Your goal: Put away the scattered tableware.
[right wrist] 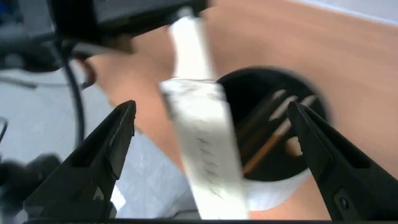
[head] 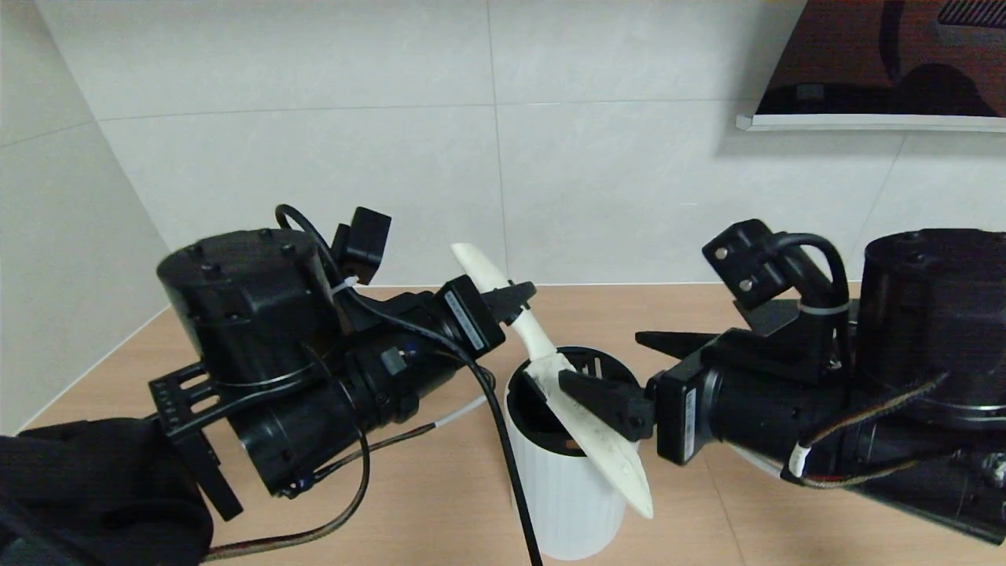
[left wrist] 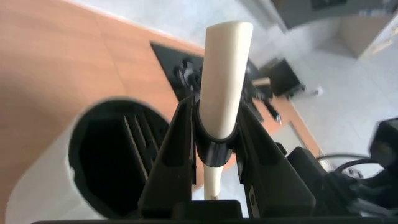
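Wooden countertop [head: 707, 330]: the left gripper [head: 515, 303] pinches a white knife [head: 597, 436] by its handle, the blade slanting across the cutlery holder [head: 562, 495] and not yet inside. The right gripper [head: 601, 358] is spread wide beside the blade. Chopsticks [right wrist: 267, 146] already stand in the holder.

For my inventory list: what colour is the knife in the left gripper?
The knife is cream white, handle and blade; best seen in the head view.

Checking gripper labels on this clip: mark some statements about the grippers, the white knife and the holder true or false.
1. The left gripper is shut on the white knife. True.
2. The right gripper clamps the blade. False: its jaws stand open on either side of it.
3. The holder lies on its side. False: it stands upright on the wooden counter.
4. The holder has sticks inside. True.
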Available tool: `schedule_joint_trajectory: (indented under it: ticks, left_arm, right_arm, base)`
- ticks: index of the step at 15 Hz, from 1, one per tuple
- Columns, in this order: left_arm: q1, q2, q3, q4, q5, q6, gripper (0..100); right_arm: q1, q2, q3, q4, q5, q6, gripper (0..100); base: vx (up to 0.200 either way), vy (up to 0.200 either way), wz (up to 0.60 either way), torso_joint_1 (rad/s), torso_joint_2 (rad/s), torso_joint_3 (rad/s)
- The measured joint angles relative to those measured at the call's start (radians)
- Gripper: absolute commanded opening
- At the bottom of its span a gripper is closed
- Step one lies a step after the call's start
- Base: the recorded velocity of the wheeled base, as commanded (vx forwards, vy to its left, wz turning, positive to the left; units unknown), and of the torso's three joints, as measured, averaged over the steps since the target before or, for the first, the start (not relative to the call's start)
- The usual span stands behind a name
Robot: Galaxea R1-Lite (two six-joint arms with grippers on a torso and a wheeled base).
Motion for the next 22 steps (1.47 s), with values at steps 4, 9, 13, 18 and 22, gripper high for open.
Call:
schedule_joint_trajectory:
  ticks: [4,9,13,18,22]
  left_arm:
    - [0.013,-0.1,-0.127,0.206,0.093,0.009,0]
    - [-0.032,-0.148,-0.241,0.304,0.325,0.257,0]
    - [-0.138,-0.121,-0.243,0.186,0.448,0.438,0]
    - [-0.21,-0.048,-0.084,-0.246,0.541,0.79,0]
    - [-0.226,0.004,-0.045,-0.297,0.591,0.823,0]
  right_arm:
    - [-0.11,-0.038,-0.027,0.005,0.024,0.0,100]
    - [-0.152,-0.039,-0.032,0.007,0.031,0.0,100]
    - [-0.154,-0.035,-0.029,0.007,0.031,0.0,100]
    - [-0.155,-0.02,-0.029,0.005,0.032,0.0,100]
    - [-0.155,-0.017,-0.029,0.005,0.035,0.0,100]
  base:
    - [0.0,0.0,0.0,0.0,0.0,0.0]
    - [0.0,0.0,0.0,0.0,0.0,0.0]
    - [0.0,0.0,0.0,0.0,0.0,0.0]
    - [0.0,0.0,0.0,0.0,0.0,0.0]
    - [0.0,0.0,0.0,0.0,0.0,0.0]
